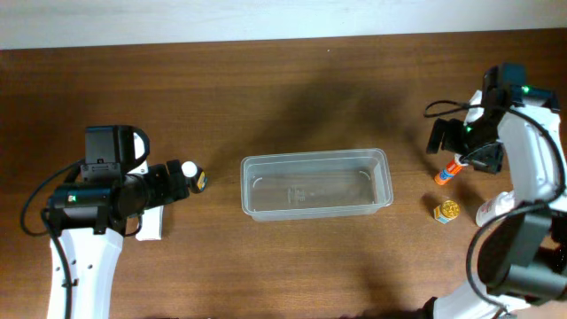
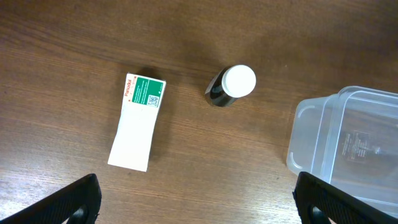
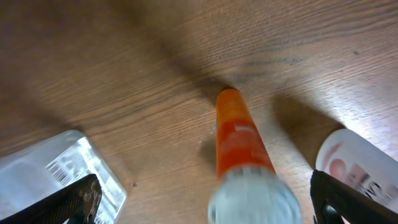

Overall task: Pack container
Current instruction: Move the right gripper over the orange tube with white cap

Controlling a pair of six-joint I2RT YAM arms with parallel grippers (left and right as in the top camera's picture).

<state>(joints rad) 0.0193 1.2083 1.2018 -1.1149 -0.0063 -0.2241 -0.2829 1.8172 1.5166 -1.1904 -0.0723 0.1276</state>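
My left claw (image 2: 209, 200) hangs over the bench (image 2: 62, 50) with its fingers (image 2: 74, 199) spread wide and nothing between them; below it a white box (image 2: 137, 121) with a green label lies flat; to the right of the box, and apart from it, a dark bottle (image 2: 231, 85) with a white cap stands upright; one rounded corner of the container (image 2: 317, 106) shows at the right edge of that view, clear of the bottle.

My right claw (image 3: 211, 202) is spread as well, one finger (image 3: 68, 202) on each side of an orange tube (image 3: 236, 140); the tube stands upright on the bench with its orange tip down and its pale cap nearest the camera; neither finger touches it, as far as I can see; a white bottle (image 3: 348, 168) with red print sits just beside it on the right.

From overhead, the container (image 1: 314, 158) sits near the middle of the bench (image 1: 266, 97), open side up, its long sides running across between my two arms; the dark bottle (image 1: 193, 175) is just off its left end; the tube (image 1: 447, 173) and a small gold jar (image 1: 446, 211) lie off its right end, apart from it.
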